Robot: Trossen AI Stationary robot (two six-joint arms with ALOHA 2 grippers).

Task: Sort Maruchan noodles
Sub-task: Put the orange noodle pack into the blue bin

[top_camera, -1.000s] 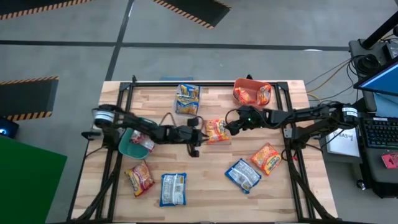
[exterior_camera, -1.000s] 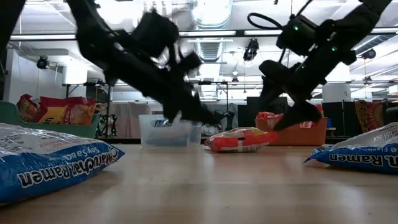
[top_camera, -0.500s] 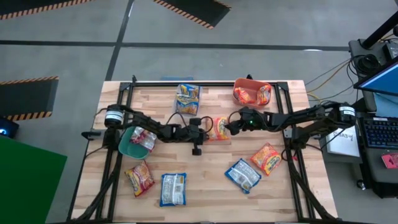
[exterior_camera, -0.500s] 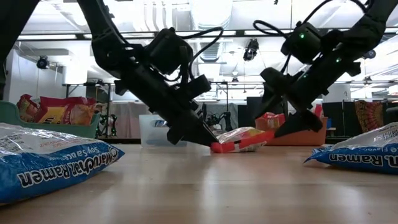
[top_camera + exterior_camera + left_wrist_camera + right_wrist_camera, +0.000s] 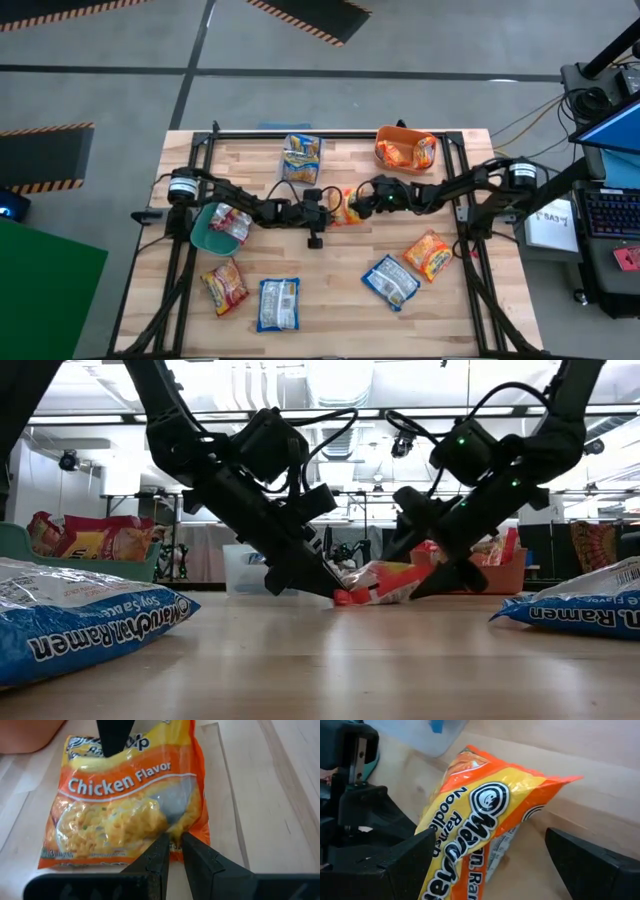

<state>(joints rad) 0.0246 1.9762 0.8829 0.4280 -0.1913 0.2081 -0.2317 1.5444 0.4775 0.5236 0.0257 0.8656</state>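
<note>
At the middle of the wooden surface (image 5: 330, 290), an orange chicken-flavor packet (image 5: 347, 207) lies between the two grippers. The left gripper (image 5: 171, 851) has its jaws clamped on the packet's near edge, pinching the seam, and in the low view that end seems down at the surface. The right gripper (image 5: 485, 865) faces it from the opposite side, jaws spread wide apart to either side of the packet's tilted far end, apparently not touching it. Other packets lie scattered nearer the front edge of the surface.
</note>
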